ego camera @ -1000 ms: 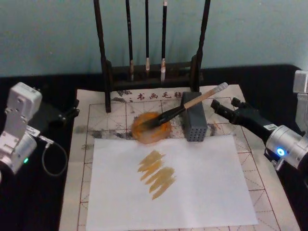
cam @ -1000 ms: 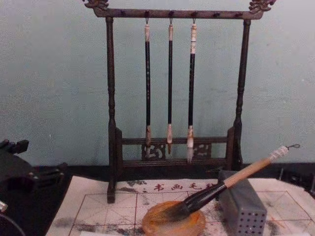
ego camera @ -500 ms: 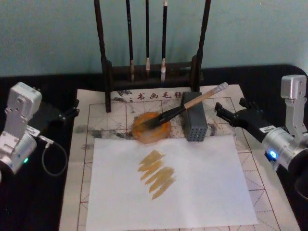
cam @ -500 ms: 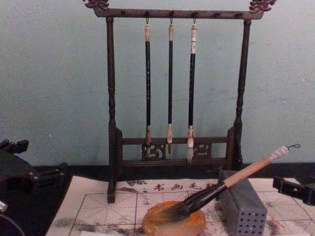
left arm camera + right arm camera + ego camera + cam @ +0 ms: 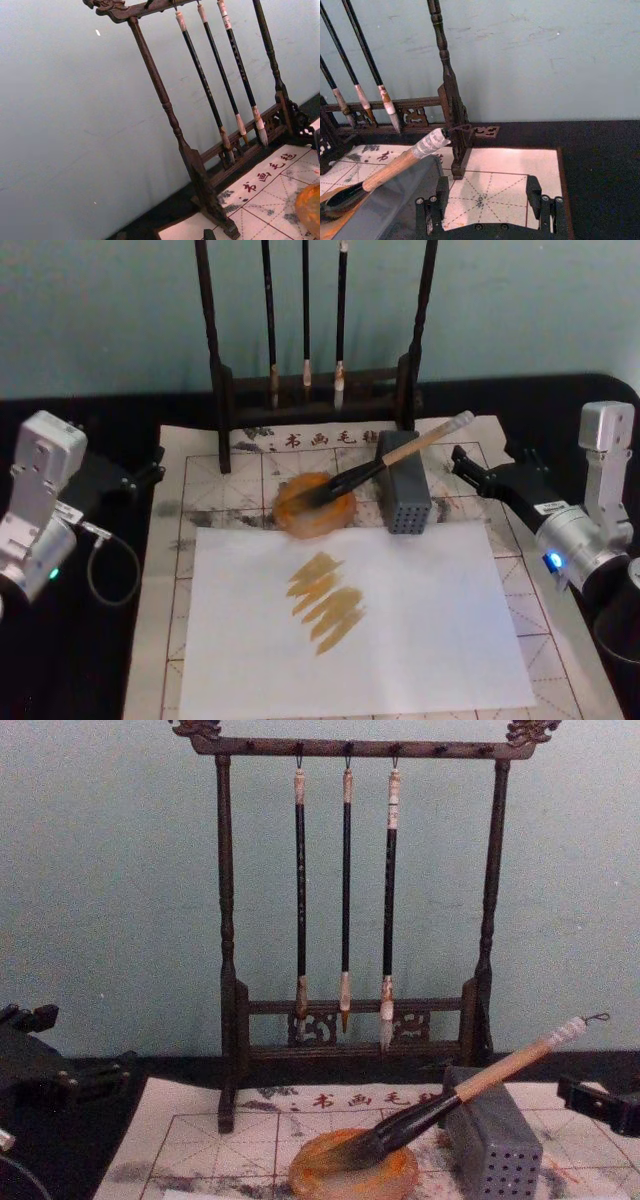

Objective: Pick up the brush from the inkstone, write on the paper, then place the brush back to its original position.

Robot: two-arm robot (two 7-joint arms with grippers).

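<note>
The brush (image 5: pixel 385 460), thick pale wooden handle and dark bushy bristles, lies with its tip in the round orange-brown inkstone (image 5: pixel 313 505), handle propped on the grey perforated block (image 5: pixel 402 494). Nearer, ochre strokes mark the white sheet (image 5: pixel 350 620). Right claw (image 5: pixel 466 464), empty, jaws wide, has moved lower over the last second. Left claw (image 5: pixel 150 468) parked left; it is wide open.

A dark wooden rack (image 5: pixel 355 750) stands at the far side against a pale green wall, with three thin brushes (image 5: pixel 345 900) hanging from its top bar. In front of it, the brush (image 5: pixel 470 1090) lies tilted, its dark bristles in the orange inkstone (image 5: pixel 352 1178) and its handle leaning on the grey perforated block (image 5: pixel 493 1145), the wrapped end up to the right. They sit on the paper (image 5: pixel 200 1145) with red grid lines; the left gripper (image 5: pixel 60 1075) shows at the left edge and the right gripper (image 5: pixel 600 1102) at the right edge.
</note>
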